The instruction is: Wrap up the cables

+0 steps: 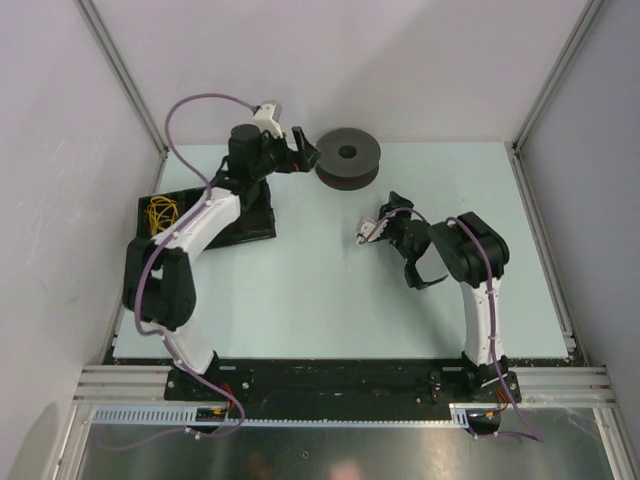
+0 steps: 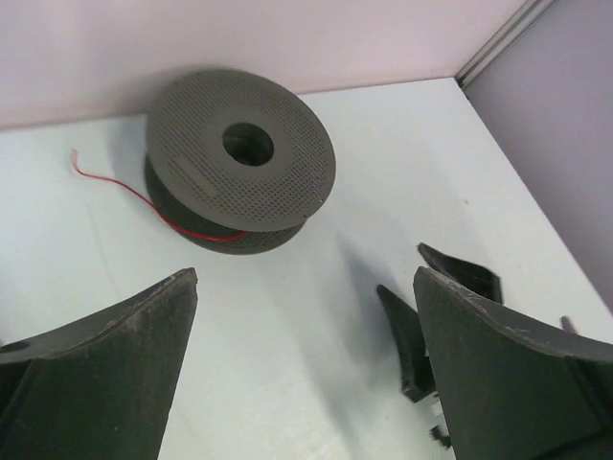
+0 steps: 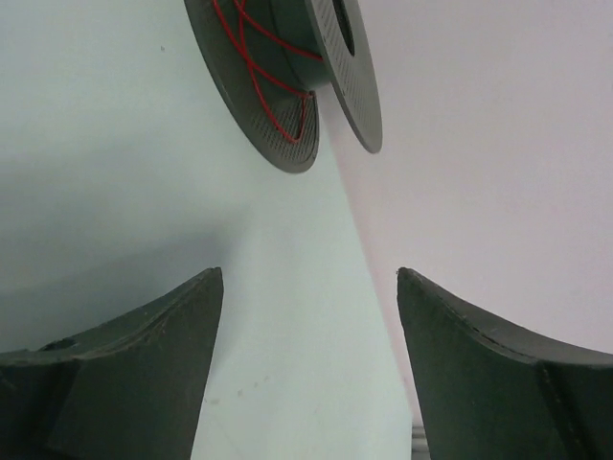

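- Left gripper (image 2: 306, 278), fingers spread wide, faces the grey spool (image 2: 192, 125).
- Right gripper (image 3: 306, 278) likewise gapes, holding nothing.
- Red cable (image 2: 144, 199) trails off the spool onto the table (image 2: 287, 364).

Table (image 1: 330, 290): pale green top, walls on three sides. Far centre: dark grey spool (image 1: 347, 158) lying flat, thin red wire (image 2: 196, 234) wound round its core, one loose end trailing onto the surface. Left edge: black tray (image 1: 255, 222) holding a yellow coil (image 1: 160, 212).
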### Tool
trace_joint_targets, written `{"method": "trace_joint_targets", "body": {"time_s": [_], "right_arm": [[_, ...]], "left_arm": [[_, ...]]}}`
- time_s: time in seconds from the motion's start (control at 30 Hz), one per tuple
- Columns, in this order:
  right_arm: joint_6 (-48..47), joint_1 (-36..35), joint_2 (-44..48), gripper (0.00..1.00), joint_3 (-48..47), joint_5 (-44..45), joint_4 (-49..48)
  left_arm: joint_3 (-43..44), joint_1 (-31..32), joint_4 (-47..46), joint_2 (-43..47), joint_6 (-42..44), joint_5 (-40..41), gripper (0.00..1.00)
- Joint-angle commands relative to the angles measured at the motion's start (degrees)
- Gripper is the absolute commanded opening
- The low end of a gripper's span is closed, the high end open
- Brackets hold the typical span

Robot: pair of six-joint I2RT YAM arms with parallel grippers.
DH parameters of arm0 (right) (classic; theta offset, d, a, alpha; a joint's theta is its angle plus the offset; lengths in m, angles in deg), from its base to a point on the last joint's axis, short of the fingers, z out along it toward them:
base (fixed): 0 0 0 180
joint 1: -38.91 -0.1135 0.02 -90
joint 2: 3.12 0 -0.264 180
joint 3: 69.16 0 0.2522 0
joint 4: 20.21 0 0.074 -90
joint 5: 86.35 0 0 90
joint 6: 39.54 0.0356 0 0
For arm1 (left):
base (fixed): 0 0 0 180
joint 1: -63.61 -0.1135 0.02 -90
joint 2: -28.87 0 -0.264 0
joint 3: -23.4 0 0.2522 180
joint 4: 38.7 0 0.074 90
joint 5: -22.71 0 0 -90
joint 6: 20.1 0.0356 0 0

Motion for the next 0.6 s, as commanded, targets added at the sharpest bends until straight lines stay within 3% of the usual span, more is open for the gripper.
{"method": "trace_joint_targets", "body": {"time_s": [0.0, 0.23, 0.4, 0.57], "right_arm": [[6.2, 0.0, 9.7, 0.81, 3.5, 5.5, -2.3], [17.9, 2.0, 30.2, 0.93, 4.0, 12.6, 20.2], [31.5, 8.0, 46.4, 0.99, -1.4, 6.0, 51.0], [44.9, 13.2, 56.3, 0.99, -7.5, -1.0, 74.4]], "left_arm": [[1.8, -2.4, 6.8, 9.1, 13.8, -3.3, 0.99], [7.3, -9.1, 21.3, 15.2, 19.9, -5.9, 0.99], [14.3, -15.1, 32.8, 14.7, 21.9, -10.3, 1.0], [19.6, -17.6, 38.6, 13.8, 26.3, -8.6, 0.99]]}}
